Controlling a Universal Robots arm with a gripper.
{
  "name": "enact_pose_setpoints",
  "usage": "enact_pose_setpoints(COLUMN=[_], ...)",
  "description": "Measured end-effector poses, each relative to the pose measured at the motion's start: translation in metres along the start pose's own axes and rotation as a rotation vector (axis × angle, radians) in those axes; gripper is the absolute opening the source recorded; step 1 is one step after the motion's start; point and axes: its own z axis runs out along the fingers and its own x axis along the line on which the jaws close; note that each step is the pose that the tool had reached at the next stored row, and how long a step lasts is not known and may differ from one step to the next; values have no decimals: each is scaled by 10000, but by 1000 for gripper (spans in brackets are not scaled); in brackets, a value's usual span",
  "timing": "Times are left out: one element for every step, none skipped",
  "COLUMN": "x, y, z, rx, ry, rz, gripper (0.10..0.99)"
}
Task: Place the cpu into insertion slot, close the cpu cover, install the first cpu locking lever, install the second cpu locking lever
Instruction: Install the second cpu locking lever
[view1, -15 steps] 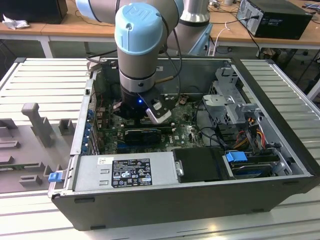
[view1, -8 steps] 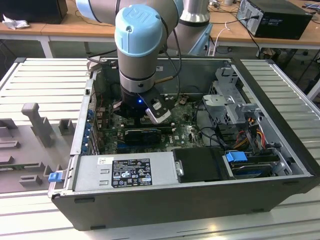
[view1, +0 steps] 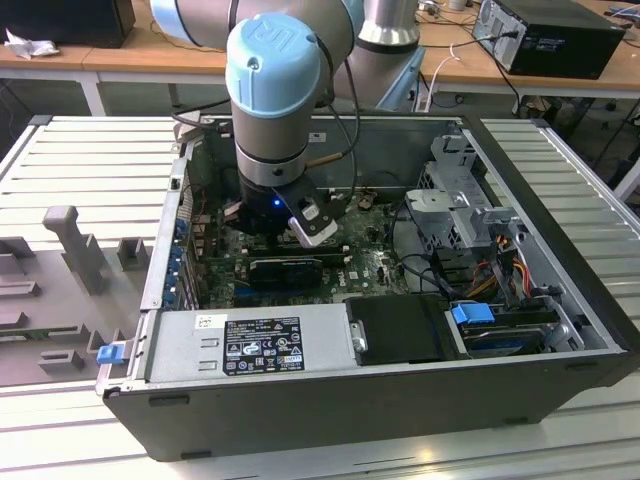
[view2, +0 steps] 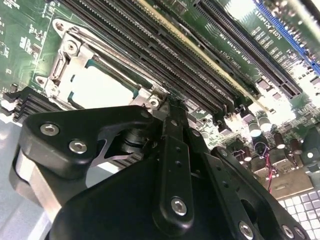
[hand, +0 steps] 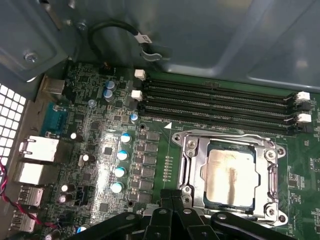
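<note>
down at the socket's (hand: 230, 175) edge my claw (hand: 172, 197) is pressed together, chip (hand: 229, 172) seated under the cover (hand: 192, 165), so i should press gently and squarely.

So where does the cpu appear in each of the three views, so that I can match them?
Exterior view: the arm covers that part of the green board.
First wrist view: the cpu lies inside the silvery cover frame.
Second wrist view: the cpu lies inside the same frame.
Shared landmark, both wrist views: the long black memory slots beside it.
</note>
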Motion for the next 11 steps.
enact_pose_setpoints(x=[4,5,5,5,4,4,2,2,1,0,-1], y=[2,7,15,31,42,49,63,79,90,102,106], z=[-8,-27,-54,-115,-155,-184,-236,-297,-338,-383,-397], rx=[-7,-10,-12,-15,-15,-16,-15,-15,-15,-15,-17], ry=[-1,-2,-3,-3,-3,-3,-3,-2,-3,-3,-5], rz=[1,2,0,1,2,1,2,1,1,1,0], gripper=[106,106,106,106,106,106,106,106,106,106,106])
